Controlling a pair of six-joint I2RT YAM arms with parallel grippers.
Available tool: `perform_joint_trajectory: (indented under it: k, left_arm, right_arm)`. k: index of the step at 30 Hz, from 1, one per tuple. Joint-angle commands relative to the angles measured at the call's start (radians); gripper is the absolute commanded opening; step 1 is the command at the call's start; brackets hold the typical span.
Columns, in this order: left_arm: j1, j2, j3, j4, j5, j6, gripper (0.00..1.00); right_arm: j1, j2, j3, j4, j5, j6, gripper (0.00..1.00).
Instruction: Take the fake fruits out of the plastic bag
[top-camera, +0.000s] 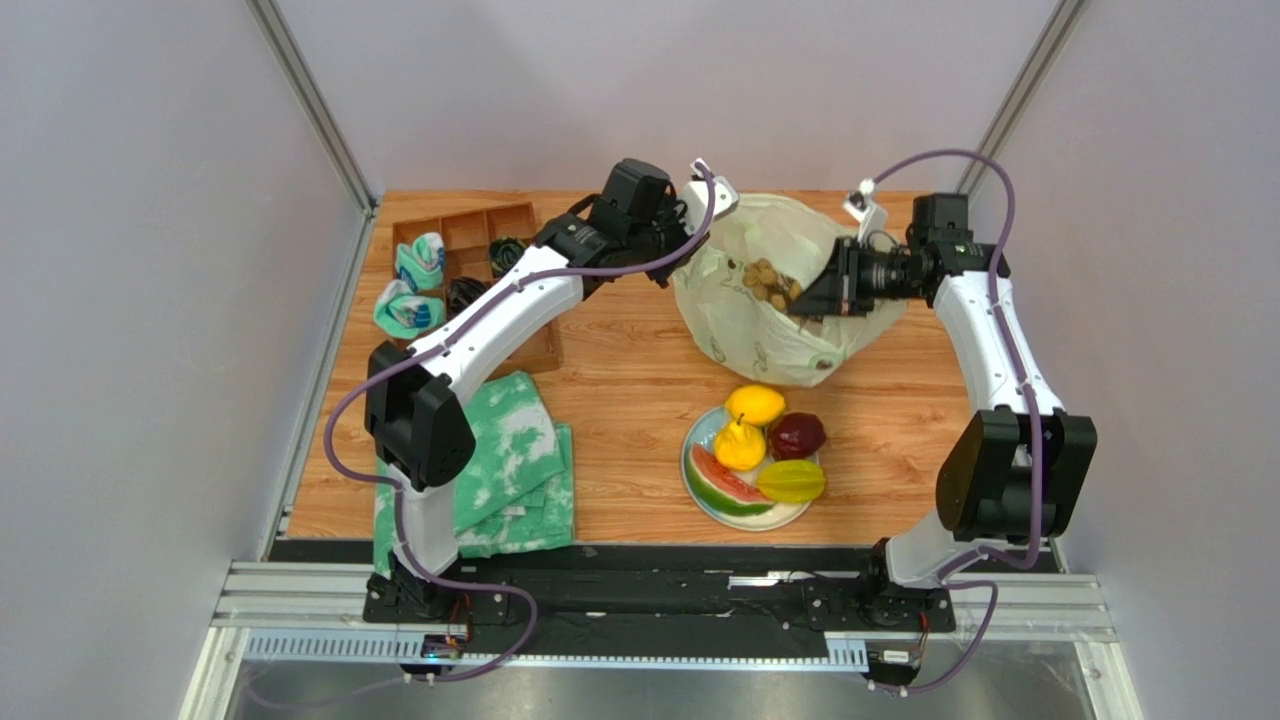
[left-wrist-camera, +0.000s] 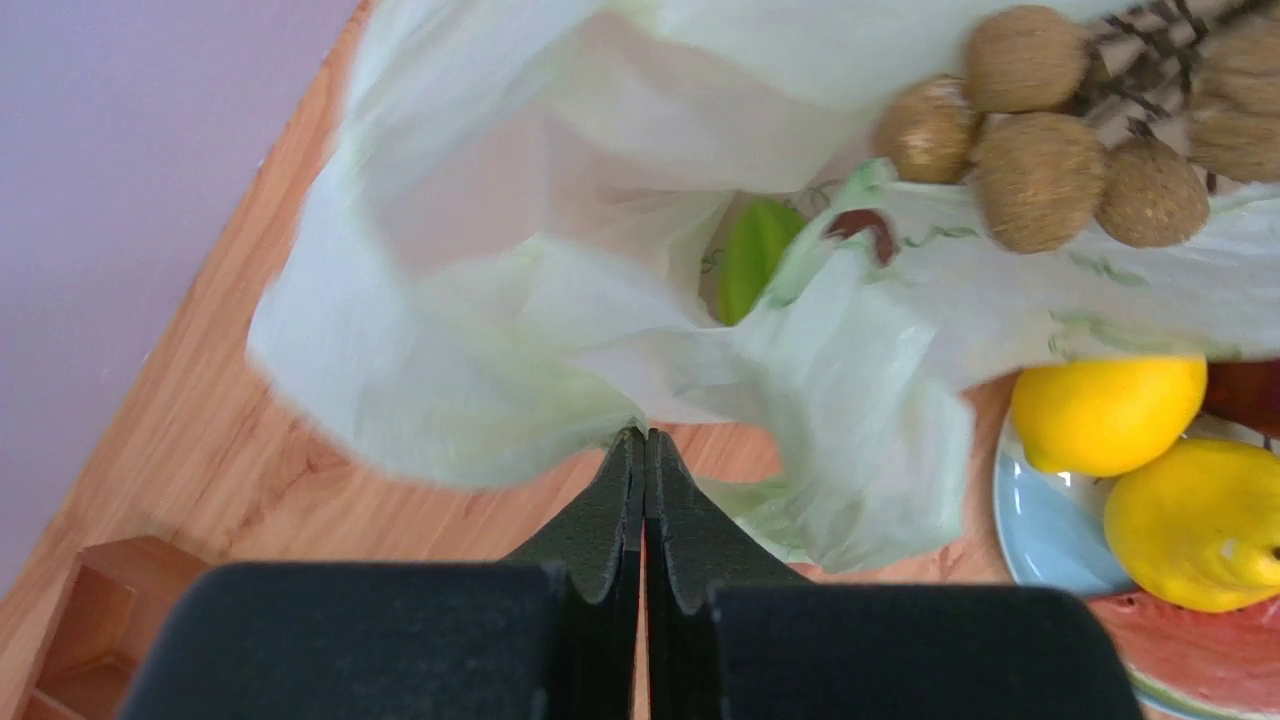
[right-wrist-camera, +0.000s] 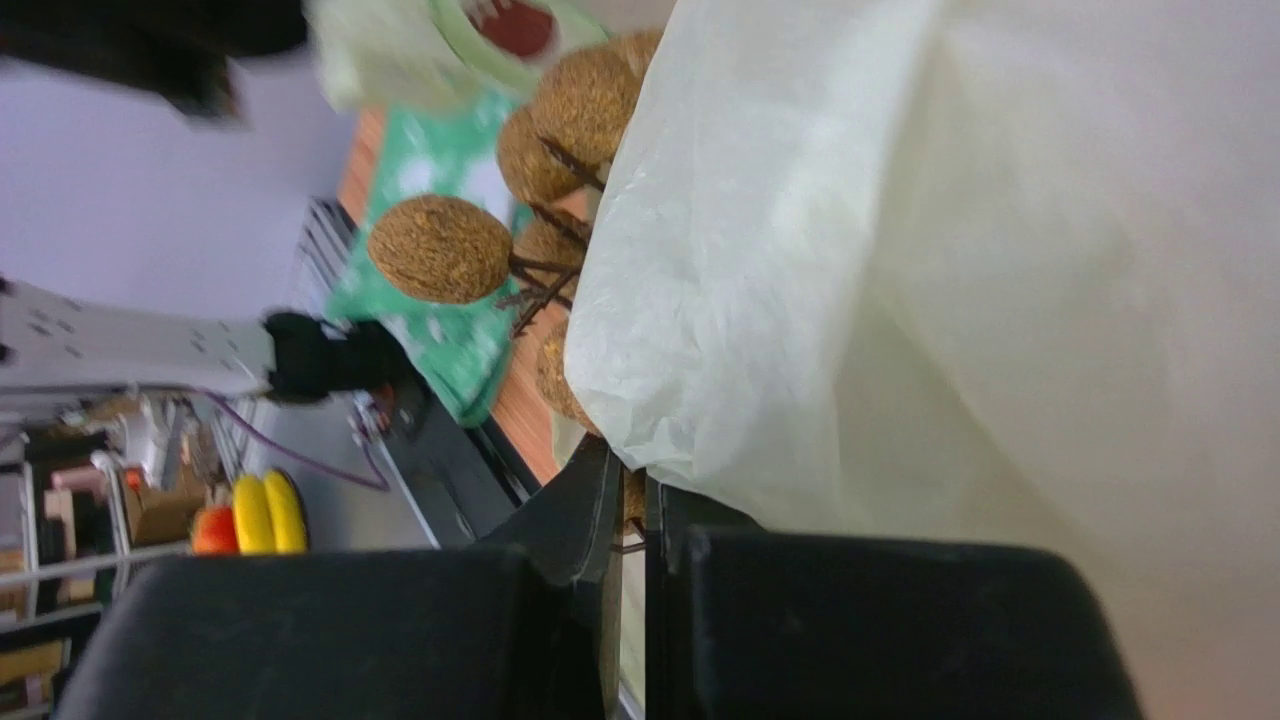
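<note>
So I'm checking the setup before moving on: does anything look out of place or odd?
Nothing looks spilled or broken. Five fruits sit on the plate; the bunch of brown balls remains in the bag, which the left hand holds by its edge.

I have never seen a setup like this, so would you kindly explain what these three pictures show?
Two robot arms are mounted on a metal rail along the front of a wooden table. One picture looks down from above; the other two come from cameras on each wrist. The left gripper, jaws shut, pinches an edge of the pale plastic bag. The right gripper, jaws also shut, is at the bag's mouth, apparently pinching the stem of a bunch of brown balls. A plate already carries a lemon, pear, plum, watermelon slice and yellow-green fruit. A green cloth and wooden tray lie on the left.
</note>
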Motion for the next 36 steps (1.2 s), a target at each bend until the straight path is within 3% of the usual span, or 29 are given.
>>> perform_joint_trajectory:
  k: [1,8,9,10,11,12,15,16,17,21,26,36]
  left_arm:
    - [0.010,-0.029,0.012,0.040,-0.022,0.009,0.00]
    - [0.024,-0.026,-0.002,0.017,0.061,-0.019,0.00]
    - [0.023,-0.028,0.007,0.011,0.072,-0.024,0.04]
    - [0.023,-0.037,0.029,0.005,0.087,-0.030,0.14]
    - [0.023,-0.051,0.038,0.001,0.128,-0.042,0.35]
    - [0.024,-0.064,0.058,-0.008,0.161,-0.056,0.46]
    - [0.030,-0.120,0.104,-0.049,0.320,-0.125,0.72]
    - [0.030,-0.153,0.101,-0.049,0.362,-0.138,0.73]
    - [0.030,-0.172,0.097,-0.045,0.433,-0.175,0.97]
    - [0.029,-0.216,0.095,0.017,0.531,-0.266,0.97]
    - [0.004,-0.120,0.164,0.026,0.581,-0.248,0.94]
    - [-0.039,0.099,0.259,0.052,0.451,-0.212,0.85]
  right_arm:
    - [0.006,-0.107,-0.030,-0.256,0.059,-0.401,0.01]
    - [-0.016,-0.091,0.046,-0.116,0.016,-0.285,0.02]
    - [-0.016,-0.077,0.064,-0.112,0.030,-0.286,0.02]
    - [-0.016,-0.071,0.101,-0.101,0.034,-0.286,0.02]
    - [-0.016,-0.068,0.115,-0.098,0.037,-0.288,0.02]
    - [-0.016,-0.062,0.129,-0.096,0.045,-0.288,0.02]
    - [-0.016,-0.037,0.151,-0.095,0.063,-0.276,0.02]
    - [-0.016,-0.030,0.152,-0.093,0.064,-0.268,0.01]
    - [-0.016,-0.026,0.151,-0.095,0.062,-0.266,0.01]
    - [-0.014,-0.034,0.135,-0.081,0.060,-0.259,0.01]
    - [-0.014,-0.051,0.132,-0.078,0.067,-0.263,0.01]
    - [-0.014,-0.075,0.109,-0.082,0.053,-0.271,0.01]
